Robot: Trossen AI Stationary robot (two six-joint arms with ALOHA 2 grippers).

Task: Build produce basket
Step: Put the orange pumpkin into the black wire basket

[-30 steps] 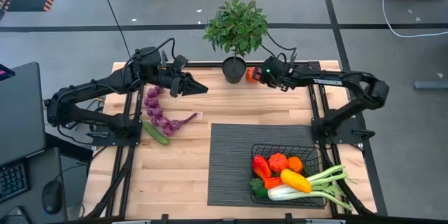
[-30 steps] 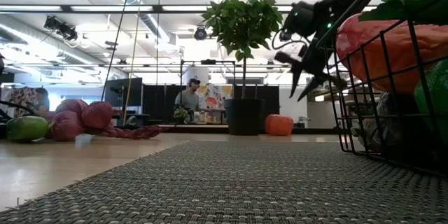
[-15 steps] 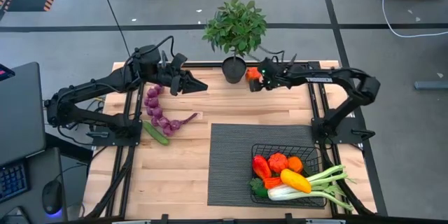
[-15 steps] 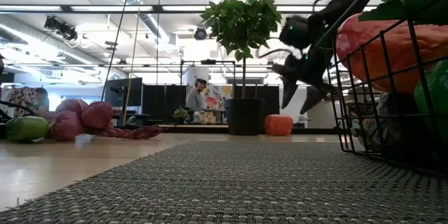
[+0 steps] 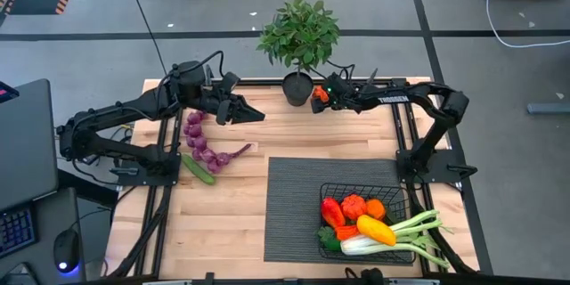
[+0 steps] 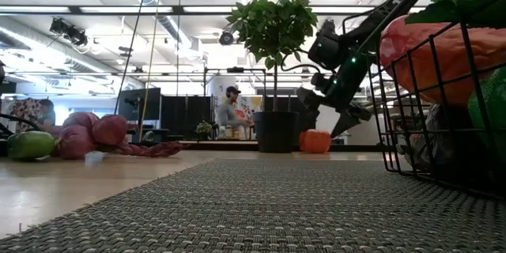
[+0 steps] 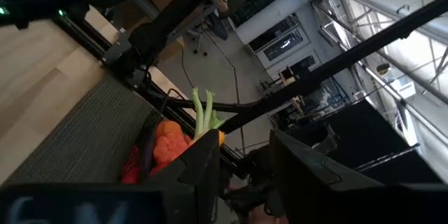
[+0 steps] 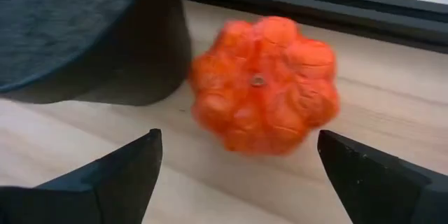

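Orange pumpkin (image 8: 262, 84) between open right gripper (image 8: 238, 175) fingers.

Two dark jointed arms, black cables, white lettering

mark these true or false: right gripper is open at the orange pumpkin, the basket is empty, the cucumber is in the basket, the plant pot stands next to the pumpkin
1. The right gripper is open at the orange pumpkin. True.
2. The basket is empty. False: it holds peppers, a leek and other produce.
3. The cucumber is in the basket. False: it lies on the bare wood by the purple onions, on the left arm's side.
4. The plant pot stands next to the pumpkin. True.
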